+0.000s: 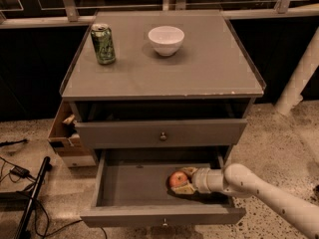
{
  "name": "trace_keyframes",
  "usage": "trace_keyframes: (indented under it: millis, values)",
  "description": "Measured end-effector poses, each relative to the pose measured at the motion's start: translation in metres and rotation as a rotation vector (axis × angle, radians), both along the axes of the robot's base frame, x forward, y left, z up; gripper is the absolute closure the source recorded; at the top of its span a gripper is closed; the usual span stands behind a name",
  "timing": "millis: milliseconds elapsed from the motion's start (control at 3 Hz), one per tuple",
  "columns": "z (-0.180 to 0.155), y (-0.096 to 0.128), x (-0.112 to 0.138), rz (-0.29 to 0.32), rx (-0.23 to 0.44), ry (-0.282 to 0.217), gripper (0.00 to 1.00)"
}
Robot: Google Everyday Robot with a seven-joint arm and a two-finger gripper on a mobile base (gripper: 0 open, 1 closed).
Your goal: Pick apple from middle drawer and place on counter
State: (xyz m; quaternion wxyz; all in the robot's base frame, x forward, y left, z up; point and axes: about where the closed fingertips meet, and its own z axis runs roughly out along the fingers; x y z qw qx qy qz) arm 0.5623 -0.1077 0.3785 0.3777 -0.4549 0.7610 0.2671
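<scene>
The apple point(175, 178), small and red-orange, lies on the floor of the open middle drawer point(132, 185), right of its centre. My gripper point(184, 180) reaches into the drawer from the right on a white arm point(249, 185). Its pale fingers point(189, 172) stand open on either side of the apple's right half, level with it. The apple rests on the drawer floor. The counter point(199, 71) is the flat grey cabinet top above, with a chipped pale front edge.
A green can point(103, 44) and a white bowl point(166, 40) stand at the back of the counter. A shut drawer front with a knob point(162, 136) overhangs the open drawer. A cardboard box point(67, 138) and cables point(20, 183) lie on the floor at left.
</scene>
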Motion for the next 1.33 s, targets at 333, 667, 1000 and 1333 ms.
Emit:
trace_keyframes:
  millis: [333, 667, 1000, 1333]
  values:
    - [0.000, 0.000, 0.000, 0.000, 0.000, 0.000, 0.81]
    - [0.000, 0.000, 0.000, 0.000, 0.000, 0.000, 1.00]
    - [0.000, 0.000, 0.000, 0.000, 0.000, 0.000, 1.00]
    - [0.021, 0.010, -0.010, 0.054, 0.006, 0.022, 1.00]
